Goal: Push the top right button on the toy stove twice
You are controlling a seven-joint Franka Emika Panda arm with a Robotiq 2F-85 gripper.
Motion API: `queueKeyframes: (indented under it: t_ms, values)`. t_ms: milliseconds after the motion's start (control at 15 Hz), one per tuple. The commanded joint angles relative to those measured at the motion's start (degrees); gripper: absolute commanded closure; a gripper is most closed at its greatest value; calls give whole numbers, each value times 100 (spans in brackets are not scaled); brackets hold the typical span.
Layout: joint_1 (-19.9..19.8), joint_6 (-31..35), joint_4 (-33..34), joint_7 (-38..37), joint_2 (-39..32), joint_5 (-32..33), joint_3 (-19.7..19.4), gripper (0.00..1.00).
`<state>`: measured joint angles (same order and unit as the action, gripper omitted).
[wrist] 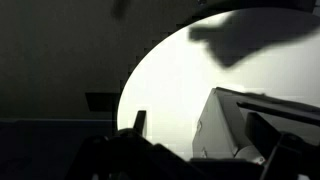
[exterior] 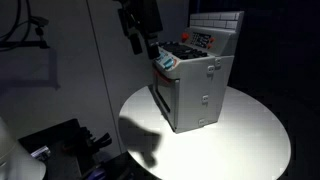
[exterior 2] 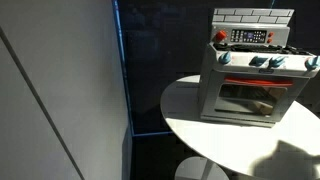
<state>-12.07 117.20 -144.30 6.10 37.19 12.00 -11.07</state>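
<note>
The toy stove point(exterior: 197, 88) is a grey box with a tiled back wall, standing on a round white table point(exterior: 250, 135). Its red-and-white panel point(exterior: 203, 40) sits at the back of the black cooktop. In an exterior view the stove point(exterior 2: 252, 88) faces the camera, showing the panel point(exterior 2: 247, 36), a row of blue knobs and the front door. My gripper point(exterior: 145, 45) hangs above the stove's front corner, apart from it, and is out of view in the front-facing exterior view. In the wrist view its fingers point(wrist: 200, 127) are spread and empty, with the stove's edge point(wrist: 240, 120) below.
A grey wall panel point(exterior 2: 60, 80) stands beside the table. Dark equipment point(exterior: 60, 145) lies on the floor near the table's edge. The arm's shadow falls on the tabletop point(exterior: 145, 140). The room is dim.
</note>
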Motion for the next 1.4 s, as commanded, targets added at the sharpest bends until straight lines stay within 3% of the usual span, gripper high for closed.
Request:
queueKeyframes:
  t_ms: [0, 600, 1333]
  values:
    - [-4, -16, 14, 5, -4, -6, 4, 0]
    - [17, -12, 94, -10, -91, -42, 3, 0]
    - [132, 377, 916, -522, -1013, -105, 276, 0]
